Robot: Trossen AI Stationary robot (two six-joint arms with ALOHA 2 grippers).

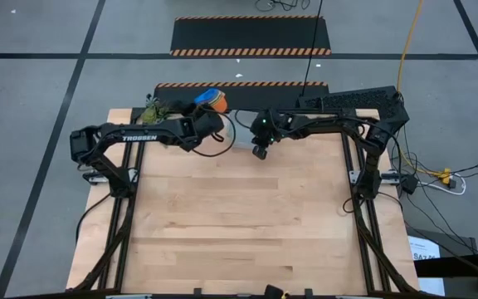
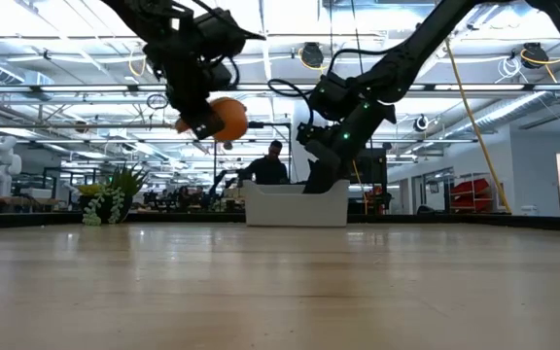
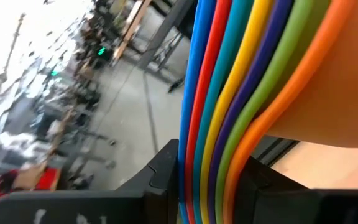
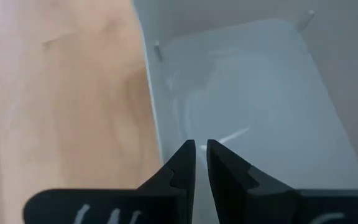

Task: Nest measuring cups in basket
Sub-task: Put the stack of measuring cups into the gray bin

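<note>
My left gripper (image 1: 208, 110) is up in the air near the table's far edge and is shut on the nested stack of measuring cups (image 1: 210, 100). The orange cup (image 2: 226, 119) is outermost. The left wrist view shows the stacked handles (image 3: 241, 93) as stripes of blue, red, light blue, yellow, purple, green and orange. The pale basket (image 2: 297, 205) stands on the table by the far edge. My right gripper (image 4: 201, 155) is shut and points down into the basket (image 4: 260, 106), close to one wall (image 4: 157, 118). My left gripper pinches the stacked handles (image 3: 207, 177) of the nested cups between its two fingers (image 3: 160, 171), which lie across the handles. The whole stack is lifted clear of the table, with the bowls sticking out sideways past the fingers. My right gripper reaches below the basket's rim (image 2: 309, 190); whether it touches the basket cannot be told.
A small green plant (image 2: 110, 199) stands at the table's far left corner, close to my left gripper. The wooden tabletop (image 1: 239, 216) stretches bare toward the near edge. A person (image 2: 270, 165) shows in the room beyond the basket.
</note>
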